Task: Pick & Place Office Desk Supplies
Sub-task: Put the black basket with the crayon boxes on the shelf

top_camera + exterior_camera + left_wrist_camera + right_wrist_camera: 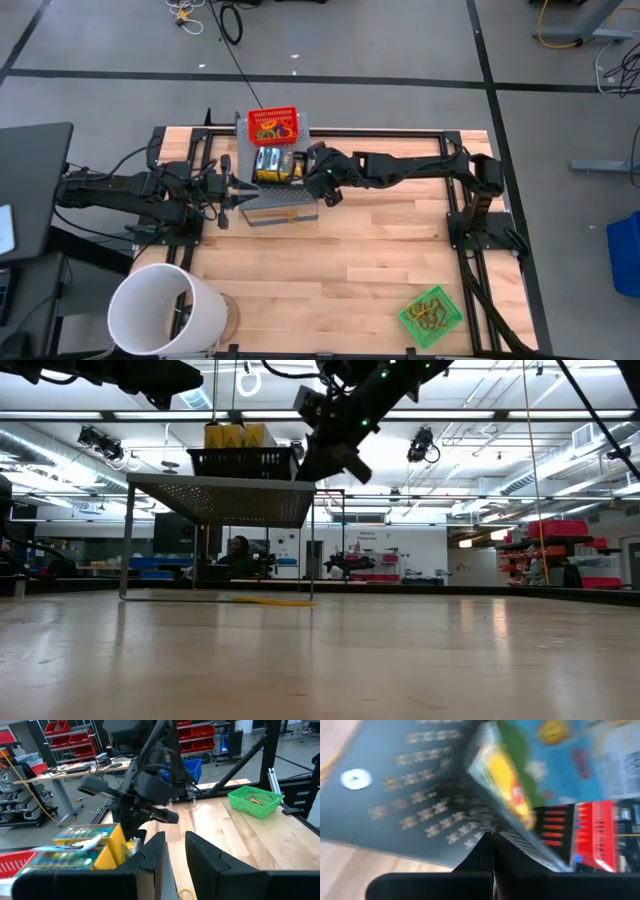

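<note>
Yellow-and-green crayon boxes (275,165) lie in a black basket (245,461) on top of a grey perforated shelf (270,203). Behind it a red basket (273,125) holds rubber bands. My right gripper (322,187), shut, is at the black basket's right end, above the shelf (225,500); its wrist view shows a crayon box (512,782) close ahead. My left gripper (232,195) is open at the shelf's left edge, with the boxes (85,847) beside its fingers. One yellow rubber band (270,600) lies on the table under the shelf. My right gripper (335,450) stands with shut fingers against the right end of the black basket; whether it touches the basket or the shelf I cannot tell.
A green basket (432,315) with rubber bands sits near the table's near right corner. A large white bucket (165,310) stands at the near left corner. Bare wood lies between them and the shelf. Black frame rails run along both table sides.
</note>
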You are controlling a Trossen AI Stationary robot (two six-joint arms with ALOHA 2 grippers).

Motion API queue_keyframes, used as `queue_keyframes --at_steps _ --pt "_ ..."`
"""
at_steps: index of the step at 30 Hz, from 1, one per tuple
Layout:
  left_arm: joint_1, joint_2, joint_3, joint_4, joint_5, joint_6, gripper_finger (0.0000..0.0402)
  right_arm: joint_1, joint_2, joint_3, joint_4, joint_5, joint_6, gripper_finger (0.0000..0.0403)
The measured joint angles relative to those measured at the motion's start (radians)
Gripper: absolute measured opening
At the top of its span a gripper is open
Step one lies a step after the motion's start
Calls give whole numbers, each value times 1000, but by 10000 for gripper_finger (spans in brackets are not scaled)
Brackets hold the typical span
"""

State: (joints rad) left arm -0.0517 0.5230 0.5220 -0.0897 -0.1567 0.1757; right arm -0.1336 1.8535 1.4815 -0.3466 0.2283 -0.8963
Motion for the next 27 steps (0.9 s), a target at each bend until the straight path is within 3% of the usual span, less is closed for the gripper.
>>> queue_keyframes --at_steps 14,22,27 --pt "0 0 0 1 0 3 83 -57 11 -1 78 70 -24 0" --pt "0 0 0 1 0 0 83 -4 -6 0 -70 178 49 0" --pt "0 0 0 2 0 0 83 55 -16 0 -165 166 115 0"
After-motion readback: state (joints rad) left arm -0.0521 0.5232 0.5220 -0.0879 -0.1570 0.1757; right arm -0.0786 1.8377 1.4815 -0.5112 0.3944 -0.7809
